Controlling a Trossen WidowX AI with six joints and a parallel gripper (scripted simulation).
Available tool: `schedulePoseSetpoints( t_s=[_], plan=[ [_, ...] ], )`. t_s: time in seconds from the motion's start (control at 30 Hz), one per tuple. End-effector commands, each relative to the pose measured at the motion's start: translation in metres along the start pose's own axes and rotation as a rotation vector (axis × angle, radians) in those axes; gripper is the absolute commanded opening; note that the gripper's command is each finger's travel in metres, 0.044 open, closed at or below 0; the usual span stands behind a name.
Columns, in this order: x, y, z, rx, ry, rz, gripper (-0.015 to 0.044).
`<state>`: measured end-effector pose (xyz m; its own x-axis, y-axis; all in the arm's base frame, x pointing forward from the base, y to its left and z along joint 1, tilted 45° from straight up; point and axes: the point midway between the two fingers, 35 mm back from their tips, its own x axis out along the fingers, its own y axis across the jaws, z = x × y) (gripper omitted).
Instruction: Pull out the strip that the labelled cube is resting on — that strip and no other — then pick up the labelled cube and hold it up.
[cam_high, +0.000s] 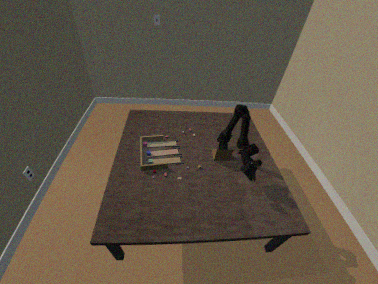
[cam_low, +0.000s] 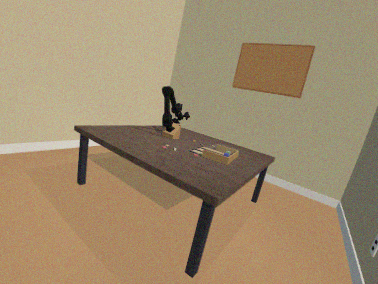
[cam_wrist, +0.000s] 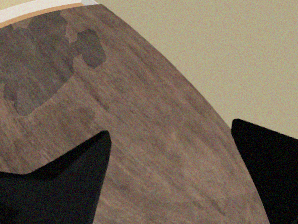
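A shallow wooden tray (cam_high: 141, 155) (cam_low: 218, 159) holds three strips that stick out towards the arm: a pale upper one (cam_high: 165, 144), a pinkish middle one (cam_high: 167, 152) and a yellowish lower one (cam_high: 170, 161). At their far ends are a purple cube (cam_high: 145, 144), a blue cube (cam_high: 149, 153) (cam_low: 227, 154) and a teal cube (cam_high: 151, 161). No label is readable, so I cannot tell which cube is labelled. My gripper (cam_high: 256, 170) (cam_low: 187, 116) (cam_wrist: 172, 132) is open and empty, above the table and away from the tray. The wrist view shows no strip or cube.
The arm stands on a wooden base block (cam_high: 215, 154) (cam_low: 171, 134). Several small coloured bits lie around the tray, including a yellow one (cam_high: 199, 166), a white one (cam_high: 179, 178) and a red one (cam_high: 154, 171). The dark table (cam_high: 200, 210) (cam_low: 135, 142) (cam_wrist: 150, 130) carries everything.
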<state>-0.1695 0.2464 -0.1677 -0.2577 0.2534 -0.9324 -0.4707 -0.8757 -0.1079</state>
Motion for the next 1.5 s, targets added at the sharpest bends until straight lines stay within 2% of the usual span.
schedulePoseSetpoints(
  t_s=[0.0,0.3,0.5,0.67,0.93,1.2,1.47],
  plan=[
    [-0.001,-0.003,0.000,0.007,0.001,-0.007,0.0400],
    [-0.060,-0.126,-0.040,0.363,0.094,-0.380,0.0400],
    [-0.124,-0.191,-0.096,0.626,0.186,-0.647,0.0400],
    [-0.186,-0.223,-0.154,0.845,0.281,-0.868,0.0400],
    [-0.297,-0.225,-0.248,1.185,0.470,-1.222,0.0400],
    [-0.404,-0.171,-0.322,1.493,0.709,-1.569,0.0400],
    [-0.413,-0.164,-0.326,1.518,0.732,-1.598,0.0400]
  ],
)
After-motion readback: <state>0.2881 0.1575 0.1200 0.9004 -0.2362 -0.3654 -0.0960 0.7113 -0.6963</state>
